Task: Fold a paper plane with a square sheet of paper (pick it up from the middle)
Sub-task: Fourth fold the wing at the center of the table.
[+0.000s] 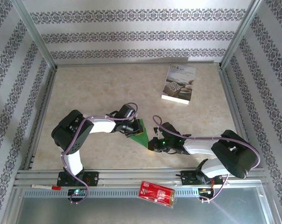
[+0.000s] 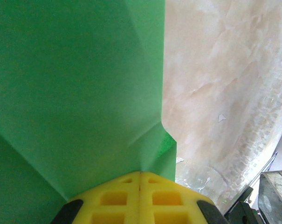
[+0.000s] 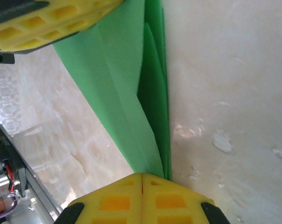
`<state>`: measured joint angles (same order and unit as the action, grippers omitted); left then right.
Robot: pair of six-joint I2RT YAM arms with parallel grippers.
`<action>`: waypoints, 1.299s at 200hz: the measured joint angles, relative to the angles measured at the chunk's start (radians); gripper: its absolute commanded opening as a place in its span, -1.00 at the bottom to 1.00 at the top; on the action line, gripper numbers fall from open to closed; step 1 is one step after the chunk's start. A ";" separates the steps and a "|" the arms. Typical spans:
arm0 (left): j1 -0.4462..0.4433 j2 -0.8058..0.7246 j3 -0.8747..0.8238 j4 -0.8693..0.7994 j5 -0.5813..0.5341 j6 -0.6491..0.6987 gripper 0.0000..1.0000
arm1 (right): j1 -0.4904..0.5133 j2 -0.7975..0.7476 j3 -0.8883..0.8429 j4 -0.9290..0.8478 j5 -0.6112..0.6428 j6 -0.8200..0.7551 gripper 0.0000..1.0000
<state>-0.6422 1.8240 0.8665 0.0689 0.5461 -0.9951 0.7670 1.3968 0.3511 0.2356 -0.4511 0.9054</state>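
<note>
Three wallpapered walls (image 1: pixel 131 35) surround the marbled table (image 1: pixel 99 88) and green paper (image 1: pixel 140 131).

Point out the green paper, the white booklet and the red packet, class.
green paper (image 1: pixel 140 131): top external view, middle of its visible folded surface.
white booklet (image 1: pixel 179 84): top external view, centre of its cover.
red packet (image 1: pixel 156 194): top external view, middle of its front.

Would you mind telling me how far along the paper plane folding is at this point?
Done: the green paper is no longer a flat square. It shows several creases and overlapping layers, and from above it reads as a pointed wedge. In hand: the left jaws and right jaws are both shut on it, at opposite ends. Left: it is not yet a slim dart, so the narrowing lengthwise folds probably remain.
</note>
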 measured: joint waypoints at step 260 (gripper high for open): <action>0.000 0.007 0.011 0.000 -0.005 0.008 -1.00 | -0.058 0.101 0.189 -0.242 -0.067 -0.076 -0.99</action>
<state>-0.6422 1.8309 0.8776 0.0685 0.5407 -0.9871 0.7086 1.4975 0.5404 -0.0067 -0.5179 0.8299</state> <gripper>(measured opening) 0.044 0.042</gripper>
